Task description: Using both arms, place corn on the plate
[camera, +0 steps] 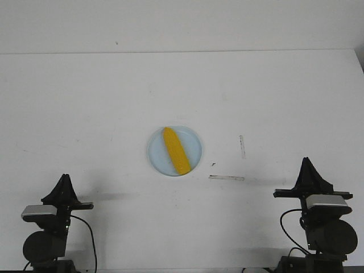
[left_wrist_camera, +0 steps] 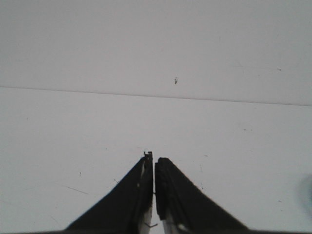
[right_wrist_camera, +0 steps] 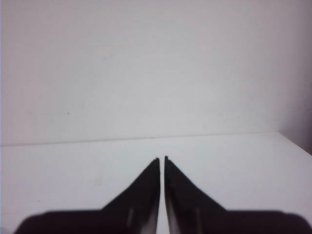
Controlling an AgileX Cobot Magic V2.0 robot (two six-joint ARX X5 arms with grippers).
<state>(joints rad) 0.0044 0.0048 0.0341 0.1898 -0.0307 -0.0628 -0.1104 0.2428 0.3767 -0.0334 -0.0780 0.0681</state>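
Note:
A yellow corn [camera: 175, 151] lies on the pale blue plate [camera: 193, 142] in the middle of the white table, its pointed end toward the far side. My left gripper [camera: 63, 177] is shut and empty at the near left, far from the plate; its jaws [left_wrist_camera: 154, 158] are together in the left wrist view. My right gripper [camera: 307, 161] is shut and empty at the near right, to the right of the plate; its jaws [right_wrist_camera: 162, 159] are together in the right wrist view. Neither wrist view shows the corn.
Two strips of clear tape lie on the table right of the plate, one upright [camera: 242, 146] and one flat [camera: 226, 178]. The table's far edge meets a white wall [camera: 182, 25]. The table's right corner [right_wrist_camera: 292, 141] shows in the right wrist view.

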